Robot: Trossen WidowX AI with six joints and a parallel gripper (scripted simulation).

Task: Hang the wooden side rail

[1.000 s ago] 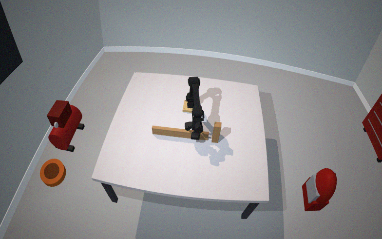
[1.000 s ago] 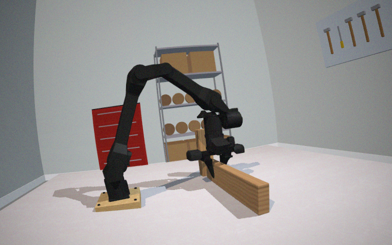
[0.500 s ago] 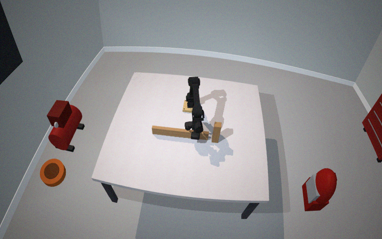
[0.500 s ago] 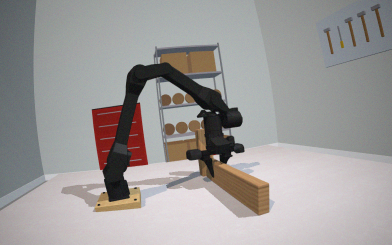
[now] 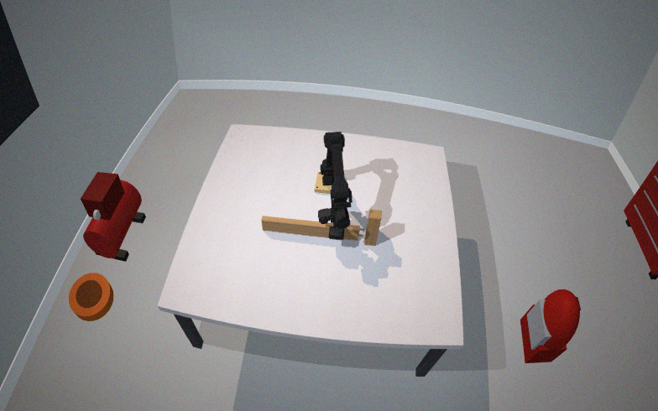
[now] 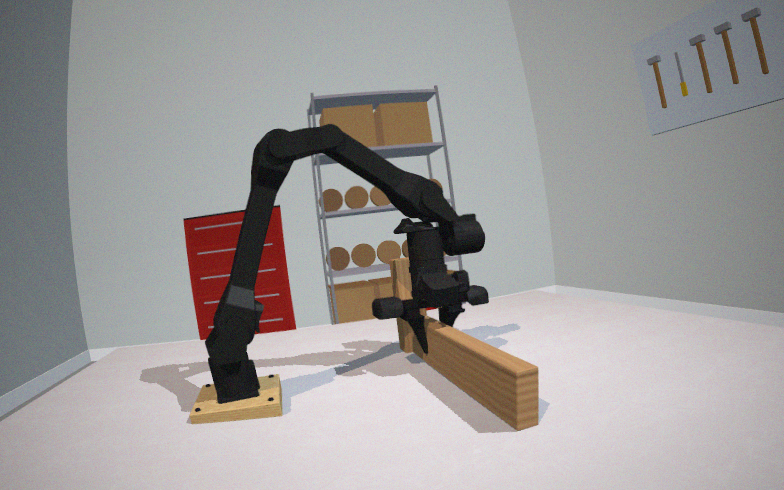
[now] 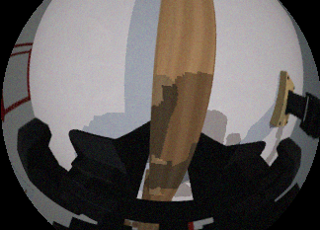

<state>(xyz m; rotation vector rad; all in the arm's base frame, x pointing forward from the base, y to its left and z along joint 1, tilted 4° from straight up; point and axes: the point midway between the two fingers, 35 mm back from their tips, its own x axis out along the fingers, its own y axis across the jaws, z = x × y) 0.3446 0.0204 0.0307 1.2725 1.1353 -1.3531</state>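
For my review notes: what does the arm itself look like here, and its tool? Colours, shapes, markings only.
The arm is matte black all over, built of boxy links with rounded joint housings. A slightly greyer band rings the lower link near the bottom. It is mounted on a light wooden base plate with dark bolts at the corners. The tool is black too, with two tapered, pointed fingers under a wide crossbar body. No cables or lettering show.

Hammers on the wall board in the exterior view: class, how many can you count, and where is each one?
4. All hang on the wall board upper right: the first leftmost, the second, the third and the fourth rightmost.
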